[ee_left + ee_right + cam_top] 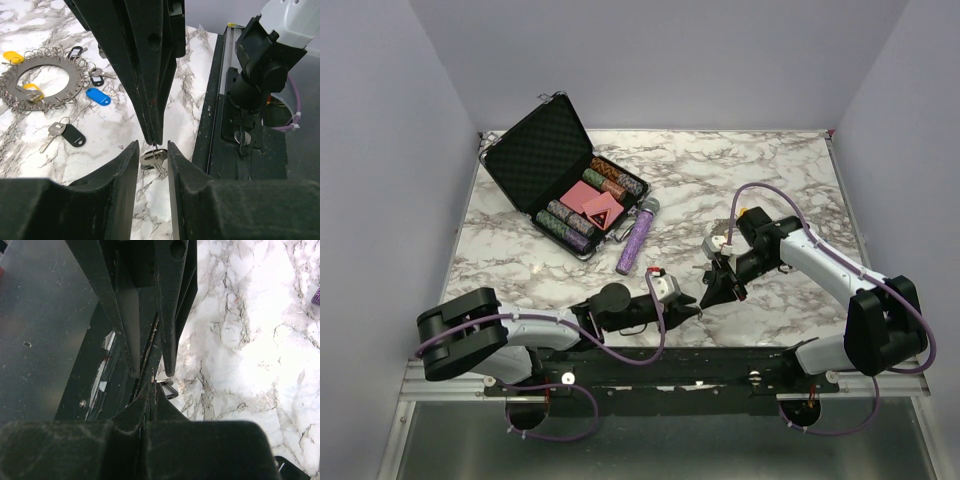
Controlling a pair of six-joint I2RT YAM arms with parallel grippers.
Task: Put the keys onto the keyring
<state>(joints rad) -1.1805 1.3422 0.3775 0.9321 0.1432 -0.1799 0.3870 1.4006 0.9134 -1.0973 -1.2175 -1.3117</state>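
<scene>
A small silver key (152,159) hangs from a thin wire loop well above the marble near the table's front edge. My right gripper (156,386) is shut on that loop, and the key's head (169,388) shows beside its tips. My left gripper (153,145) is open, with one finger on each side of the key and neither touching it. In the top view the two grippers meet tip to tip, left (688,308) and right (712,292). The keyring (42,80) lies flat on the marble and is strung with many keys. A blue-tagged key (98,96) and a black-headed key (70,134) lie loose beside it.
An open black case (560,180) holding chips and cards stands at the back left. A purple glittery tube (636,238) lies beside it. The black front rail (720,365) sits close behind the grippers.
</scene>
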